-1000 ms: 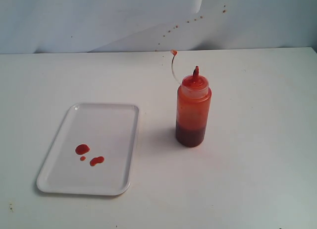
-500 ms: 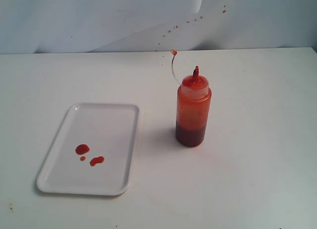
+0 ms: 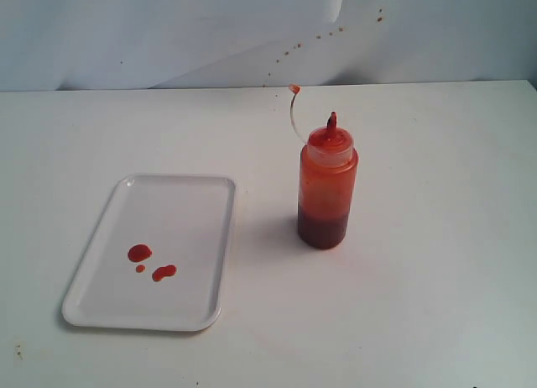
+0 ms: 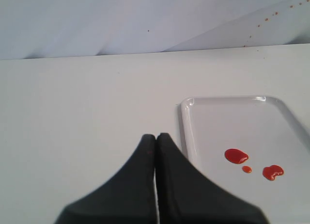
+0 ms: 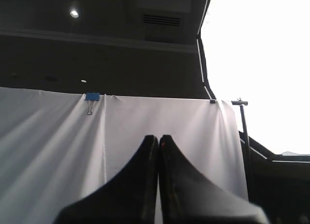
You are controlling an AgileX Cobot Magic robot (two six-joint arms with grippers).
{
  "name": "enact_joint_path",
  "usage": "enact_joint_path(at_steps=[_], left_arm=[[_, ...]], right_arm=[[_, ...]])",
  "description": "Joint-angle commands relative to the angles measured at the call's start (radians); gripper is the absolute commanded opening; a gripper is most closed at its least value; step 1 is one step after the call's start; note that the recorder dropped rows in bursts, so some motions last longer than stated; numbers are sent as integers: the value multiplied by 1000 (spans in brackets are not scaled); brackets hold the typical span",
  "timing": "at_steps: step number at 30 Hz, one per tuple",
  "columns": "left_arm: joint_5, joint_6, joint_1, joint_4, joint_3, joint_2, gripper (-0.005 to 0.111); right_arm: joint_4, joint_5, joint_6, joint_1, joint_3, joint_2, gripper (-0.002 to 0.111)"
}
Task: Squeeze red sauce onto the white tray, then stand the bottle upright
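Note:
The bottle (image 3: 327, 185) stands upright on the white table, right of the white tray (image 3: 180, 195), its red nozzle up and its thin tethered cap curling off behind it. Three blobs of red sauce (image 3: 140, 253) lie on the tray's near half; the left wrist view shows the same red sauce (image 4: 236, 156) on the white tray (image 4: 186, 132). My left gripper (image 4: 156, 136) is shut and empty, hovering beside the tray's edge. My right gripper (image 5: 158, 137) is shut and empty, pointing up at a white backdrop. Neither gripper appears in the exterior view.
A white cloth backdrop (image 3: 168, 35) with small red splatter spots hangs behind the table. A blue clip (image 5: 92, 97) holds the cloth up in the right wrist view, beside a dark stand (image 5: 242, 132).

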Motion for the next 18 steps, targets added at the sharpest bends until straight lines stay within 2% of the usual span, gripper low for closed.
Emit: enact_joint_path(at_steps=[1, 18], left_arm=[[-6, 3, 1, -2, 4, -1, 0], [-6, 3, 1, -2, 4, -1, 0]], right_arm=[[6, -12, -2, -37, 5, -2, 0], [4, -6, -2, -4, 5, -2, 0]])
